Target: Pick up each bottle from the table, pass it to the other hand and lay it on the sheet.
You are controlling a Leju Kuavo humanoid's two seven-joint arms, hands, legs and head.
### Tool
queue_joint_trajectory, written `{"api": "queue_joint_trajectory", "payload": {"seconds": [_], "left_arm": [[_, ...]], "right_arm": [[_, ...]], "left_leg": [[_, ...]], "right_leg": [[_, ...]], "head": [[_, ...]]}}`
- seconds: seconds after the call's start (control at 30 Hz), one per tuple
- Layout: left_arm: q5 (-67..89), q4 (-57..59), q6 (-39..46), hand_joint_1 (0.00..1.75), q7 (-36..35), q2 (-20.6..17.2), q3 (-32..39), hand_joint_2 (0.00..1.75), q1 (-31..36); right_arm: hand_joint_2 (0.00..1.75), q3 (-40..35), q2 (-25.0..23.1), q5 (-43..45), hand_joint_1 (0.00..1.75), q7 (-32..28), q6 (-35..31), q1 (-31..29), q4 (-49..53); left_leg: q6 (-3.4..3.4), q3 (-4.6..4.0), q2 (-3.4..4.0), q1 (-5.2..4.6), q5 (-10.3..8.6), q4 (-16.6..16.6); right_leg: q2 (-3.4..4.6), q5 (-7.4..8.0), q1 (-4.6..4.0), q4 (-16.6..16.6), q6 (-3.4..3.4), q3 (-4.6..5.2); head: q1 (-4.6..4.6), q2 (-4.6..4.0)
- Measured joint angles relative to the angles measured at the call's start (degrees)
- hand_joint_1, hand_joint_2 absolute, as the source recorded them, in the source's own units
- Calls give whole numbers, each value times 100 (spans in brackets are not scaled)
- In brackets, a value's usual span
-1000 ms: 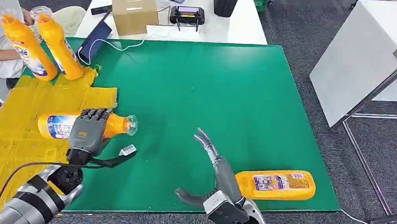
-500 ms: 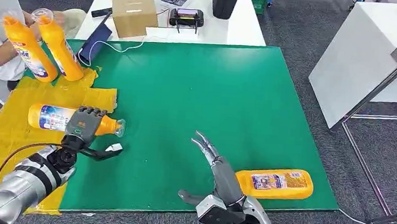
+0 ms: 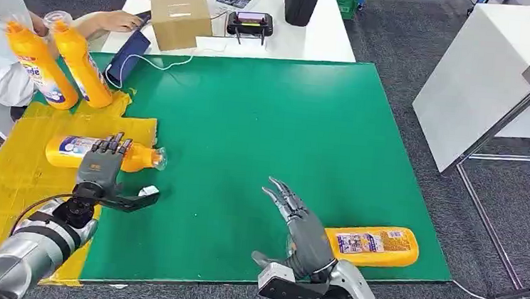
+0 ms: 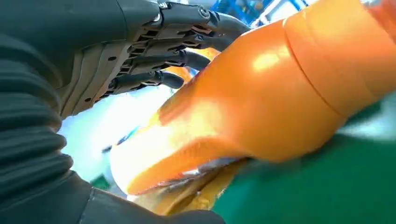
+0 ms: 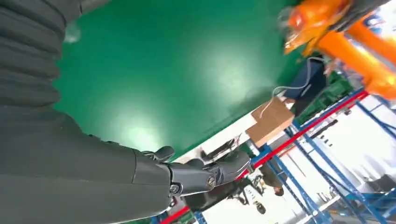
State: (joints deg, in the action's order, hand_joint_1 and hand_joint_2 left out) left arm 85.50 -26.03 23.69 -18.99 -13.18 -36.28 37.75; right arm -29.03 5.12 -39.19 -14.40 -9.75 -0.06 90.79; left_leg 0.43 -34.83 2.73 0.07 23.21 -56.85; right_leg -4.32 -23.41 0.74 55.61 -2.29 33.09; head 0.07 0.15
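We saw the left hand (image 3: 101,167) resting over a lying orange bottle (image 3: 97,152) at the right edge of the yellow sheet (image 3: 10,172), its fingers (image 3: 114,143) spread straight across the bottle's top and its thumb stuck out sideways over the green table (image 3: 264,121). From the left wrist camera the fingers (image 4: 177,58) lay stretched above the bottle (image 4: 261,102) rather than wrapped around it, so we judged the hand loose and gripping nothing. That bottle lay on its side, label end on the sheet and neck pointing out toward the green surface.

The right hand (image 3: 299,227) hung well above the near part of the table with its fingers apart and nothing in it; the right wrist camera showed its fingers (image 5: 205,175) extended above bare green. Just beside it, toward the near right corner of the table, a second bottle (image 3: 372,245) lay flat on its side, apart from the fingers.

At the far left, two more bottles (image 3: 58,58) stood upright in front of a person at the sheet's far end. Behind the green table we noted a white table (image 3: 321,32) carrying a cardboard box (image 3: 180,16) and a black controller (image 3: 250,23).
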Motion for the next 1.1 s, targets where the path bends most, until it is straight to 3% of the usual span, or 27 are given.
{"api": "queue_joint_trajectory", "payload": {"seconds": [0.3, 0.43, 0.53, 0.73, 1.1], "left_arm": [[-995, -709, 916, 0, 1334, 114, 1430, 175, -811], [-2991, -2069, 917, 0, 3088, 354, 2160, 175, -1721], [-4359, -3440, 405, 0, 3818, 636, 2593, 175, -2486], [-5574, -5362, -123, 0, 4424, 1010, 3101, 175, -3368], [-6192, -6808, -391, 0, 4745, 1305, 3320, 175, -4068]], "right_arm": [[175, 212, 367, -1021, 0, 538, -212, 12, 18], [175, 389, 589, -1883, 0, 911, -441, 267, 140], [175, 579, 830, -2035, 0, 998, -485, 521, 216], [175, 1003, 1167, -2190, 0, 1187, -516, 827, 227], [175, 1639, 1427, -2299, 0, 1311, -450, 909, -201]], "left_leg": [[1, -5, 3, -2, 1, -3], [6, -8, 5, -17, 17, -4], [12, -37, 5, -20, 21, -4], [17, -44, 4, -35, 35, -4], [18, -45, 3, -34, 35, -4]], "right_leg": [[0, -1, 3, -1, -2, 11], [1, -6, 15, -2, -6, 22], [1, -5, 16, -5, -7, 40], [3, -14, 26, -7, -25, 49], [3, -15, 26, -7, -25, 49]], "head": [[4, 0], [-2, 0], [7, 0], [0, 0], [0, 0]]}}
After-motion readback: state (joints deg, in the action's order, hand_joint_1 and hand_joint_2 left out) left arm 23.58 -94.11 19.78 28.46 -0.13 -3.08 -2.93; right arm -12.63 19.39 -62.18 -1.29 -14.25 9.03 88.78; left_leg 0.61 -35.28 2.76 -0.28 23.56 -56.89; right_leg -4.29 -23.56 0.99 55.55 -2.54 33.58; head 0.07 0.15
